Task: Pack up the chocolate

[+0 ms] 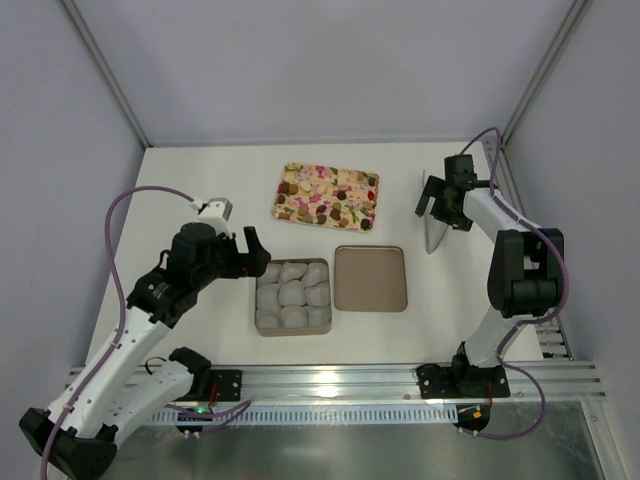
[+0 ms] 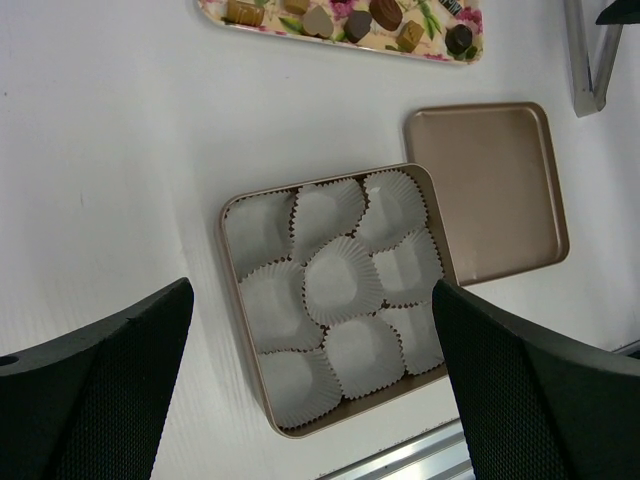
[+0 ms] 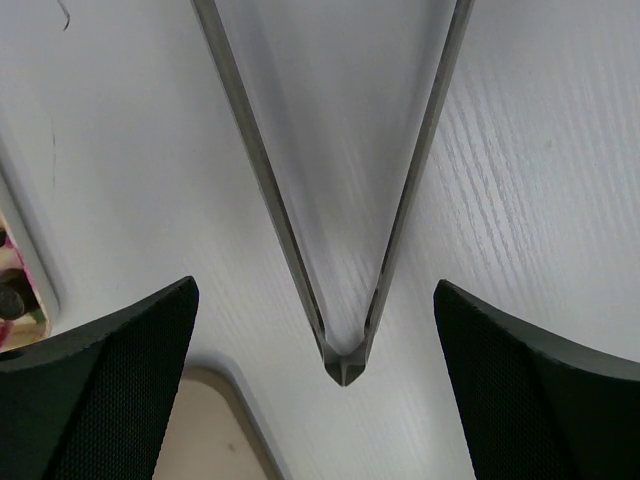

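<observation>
The chocolate (image 2: 358,25) sits on the flowered tray (image 1: 377,200), at 12 o'clock from the square box (image 1: 292,333) lined with white paper cups (image 2: 340,280). The lid (image 1: 370,278) lies at the box's 3 o'clock. The left gripper (image 1: 254,256) hovers at the box's 10 o'clock, fingers spread, holding nothing. The right gripper (image 1: 441,205), also spread, hangs over metal tongs (image 3: 342,362) at the lid's 2 o'clock.
</observation>
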Motion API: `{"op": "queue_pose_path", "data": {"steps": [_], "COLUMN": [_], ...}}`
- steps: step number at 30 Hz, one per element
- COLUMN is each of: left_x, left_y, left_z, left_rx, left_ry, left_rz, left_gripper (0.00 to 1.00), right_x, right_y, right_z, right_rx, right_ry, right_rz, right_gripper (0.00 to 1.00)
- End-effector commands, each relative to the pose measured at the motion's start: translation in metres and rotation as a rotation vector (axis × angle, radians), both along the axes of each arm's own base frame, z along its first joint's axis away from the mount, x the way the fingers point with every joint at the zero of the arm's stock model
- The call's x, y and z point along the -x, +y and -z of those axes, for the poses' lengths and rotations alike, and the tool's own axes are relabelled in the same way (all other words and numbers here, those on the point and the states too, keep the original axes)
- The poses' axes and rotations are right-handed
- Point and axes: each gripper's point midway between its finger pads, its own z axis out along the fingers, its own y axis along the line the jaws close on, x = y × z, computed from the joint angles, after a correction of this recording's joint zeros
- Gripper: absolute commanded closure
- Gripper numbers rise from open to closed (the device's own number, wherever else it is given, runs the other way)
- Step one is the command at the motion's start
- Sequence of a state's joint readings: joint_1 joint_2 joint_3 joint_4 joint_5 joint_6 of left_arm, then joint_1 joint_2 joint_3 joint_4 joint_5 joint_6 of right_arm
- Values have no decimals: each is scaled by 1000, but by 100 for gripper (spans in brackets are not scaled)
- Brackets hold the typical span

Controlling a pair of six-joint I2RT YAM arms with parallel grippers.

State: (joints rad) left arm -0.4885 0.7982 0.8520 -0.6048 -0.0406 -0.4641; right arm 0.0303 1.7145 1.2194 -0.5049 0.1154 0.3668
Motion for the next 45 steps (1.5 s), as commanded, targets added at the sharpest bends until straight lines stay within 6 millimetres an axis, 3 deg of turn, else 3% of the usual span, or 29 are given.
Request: {"op": "queue_pose_path", "data": {"steps": [1, 9, 14, 20, 34, 40, 45], "left_x": [1, 0, 0, 0, 0, 0, 0], "left_y": [-2, -1, -1, -3, -3, -3, -3], "left_z": [-12, -12, -10, -8, -7, -6, -5], "left_rx": [27, 24, 21, 21, 22, 22, 22], "left_ry": [-31, -31, -26, -15, -12, -8, -7], "left_rz": [13, 9, 9, 12, 12, 11, 13], "left_gripper": [0, 0, 0, 0, 0, 0, 0], "right_x": [-19, -33, -41, -41, -35, -33, -35], "right_y": [-8, -14, -16, -22, -14, -12, -10], "right_z": [-5, 27, 34, 40, 65, 67, 49], "right_rx": [22, 50, 59, 91, 57, 49, 51], "right_ry": [-7, 72, 90, 112, 170, 171, 132], "right_rz": [1, 13, 11, 23, -24, -30, -31], "right_gripper": [0, 0, 0, 2, 12, 27, 42]}}
